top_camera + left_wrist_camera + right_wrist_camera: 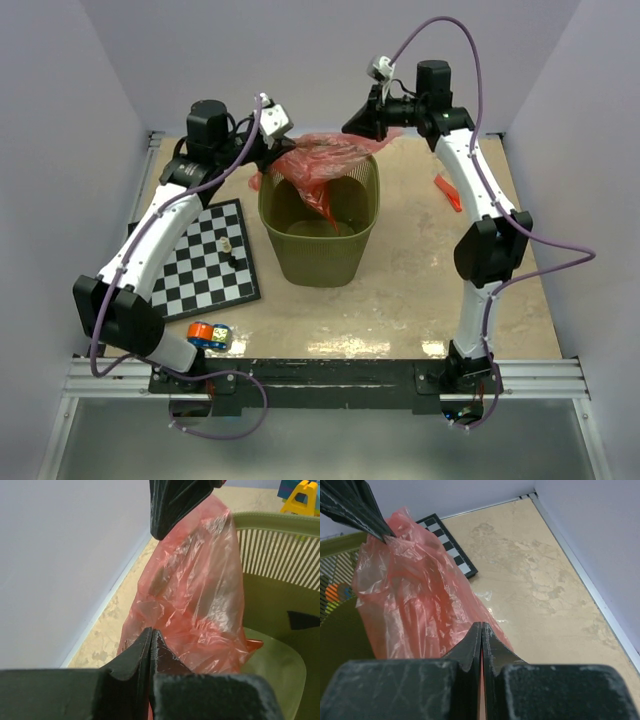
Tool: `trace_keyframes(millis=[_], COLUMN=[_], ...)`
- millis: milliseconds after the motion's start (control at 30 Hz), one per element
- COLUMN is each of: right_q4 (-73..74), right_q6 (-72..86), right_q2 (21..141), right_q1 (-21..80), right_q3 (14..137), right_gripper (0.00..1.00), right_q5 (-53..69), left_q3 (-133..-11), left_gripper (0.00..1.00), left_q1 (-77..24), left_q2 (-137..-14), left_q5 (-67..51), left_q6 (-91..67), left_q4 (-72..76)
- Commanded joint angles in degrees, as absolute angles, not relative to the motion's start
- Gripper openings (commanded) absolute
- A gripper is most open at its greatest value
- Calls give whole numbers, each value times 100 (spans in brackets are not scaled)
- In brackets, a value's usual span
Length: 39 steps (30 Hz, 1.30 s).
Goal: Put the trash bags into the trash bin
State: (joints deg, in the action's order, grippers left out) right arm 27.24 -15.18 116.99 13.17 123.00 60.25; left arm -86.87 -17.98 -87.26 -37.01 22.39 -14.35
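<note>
A crinkly red trash bag [322,158] is stretched above the far rim of the olive-green mesh trash bin [320,240], with a fold hanging down inside it. My left gripper [268,155] is shut on the bag's left edge. In the left wrist view its jaws [151,630] are pressed together against the film [190,595]. My right gripper [372,125] is shut on the bag's right edge, and red film [410,595] shows between its closed jaws [482,625]. A small flat red strip [447,192] lies on the table to the right of the bin.
A checkerboard [210,265] with small pieces lies left of the bin, and a colourful toy block [208,336] sits near the left arm's base. Walls close in the table on the left, far and right sides. A yellow block [300,500] shows beyond the bin rim [280,520].
</note>
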Motion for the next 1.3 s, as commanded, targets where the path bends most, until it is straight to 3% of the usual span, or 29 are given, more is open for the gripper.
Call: trace_keyframes(millis=[0,100,133,167,200,300,367,600,933,1100,1267], right_q4=[2417,2347,2355,2399,2426,2373,2486,4498,4271,4684,4807], right_q6=[-1345,-1371,-1476,-1642,-1826,-2345,-2688,-4648,-4633,-4430,-4710], right_q2=[11057,10776,10654,10548,10434,10091,9950,10230,10151,10283,10160], right_q1=[1380,1406,1415,1415,1415,1450,1520,2161,2461,2487,2566], right_q3=[12182,11998,11945,11892,11839,11541,11461,12181,12224,13121,12657], right_gripper=[0,0,9,29,42,68,76,80,83,86,88], right_q5=[6319,6328,6346,6354,6381,6407,6416,5951,5713,5818,5608], left_q3=[-8737,-8561,-8517,-8482,-8447,-8341,-8245,-8156,-8025,-7683,-7033], left_gripper=[2,0,0,0,0,0,0,0,0,0,0], left_q1=[-1924,-2100,-2161,-2223,-2285,-2469,-2548,-2628,-2707,-2821,-3137], left_q2=[-8113,-7806,-7674,-7603,-7533,-7340,-7199,-6900,-6539,-6259,-5801], left_q5=[-3893,-3946,-3946,-3981,-4016,-4043,-4043,-3955,-3894,-3648,-3227], left_q6=[2496,2732,2855,2952,3058,3269,3383,3638,4376,5394,6678], left_q4=[-1310,-1327,-1362,-1432,-1511,-1731,-1784,-1925,-2469,-2777,-2716])
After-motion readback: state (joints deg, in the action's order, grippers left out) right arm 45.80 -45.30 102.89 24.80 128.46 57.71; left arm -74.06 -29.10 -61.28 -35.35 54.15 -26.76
